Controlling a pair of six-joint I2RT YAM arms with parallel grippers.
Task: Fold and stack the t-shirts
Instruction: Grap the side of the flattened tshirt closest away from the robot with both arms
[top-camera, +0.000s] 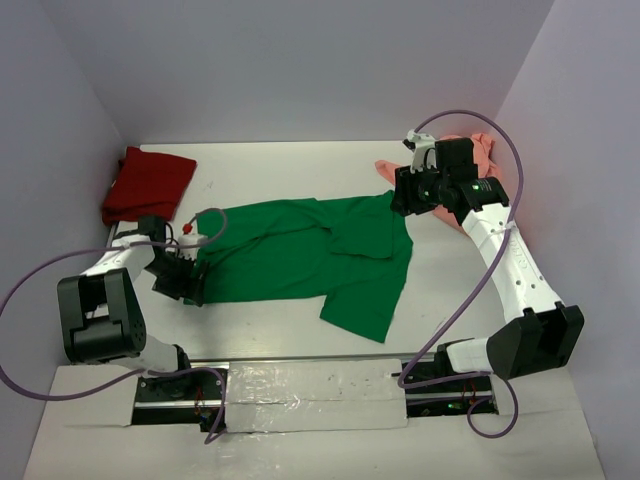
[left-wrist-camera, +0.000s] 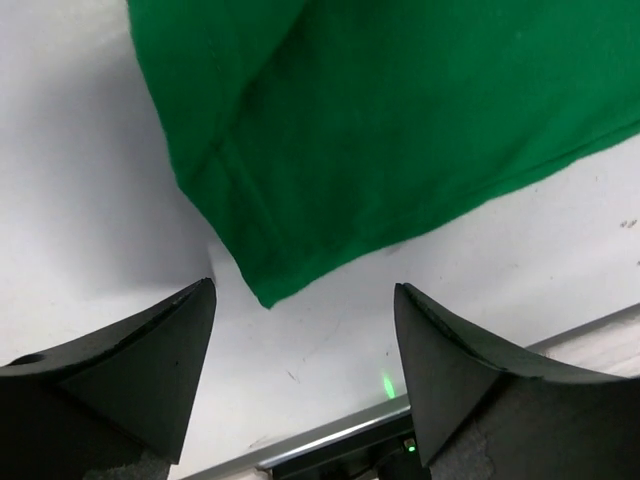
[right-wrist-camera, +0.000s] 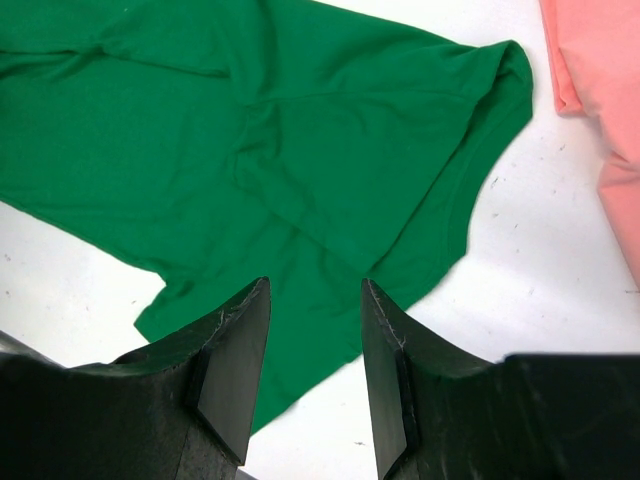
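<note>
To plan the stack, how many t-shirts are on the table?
3: green t-shirt spread in the middle, dark red t-shirt far left, pink t-shirt far right, partly hidden behind the right arm.

- Top external: looks down from above and behind the 2 arm bases toward the far wall, far enough off to hold the whole table.
- Left wrist: close over the table by its left edge, looking down between the left gripper fingers at a corner of the green t-shirt.
- Right wrist: farther off, toward the far right corner, looking down past the right gripper onto that shirt and the salmon-pink t-shirt.
- All 3 share the green t-shirt.
</note>
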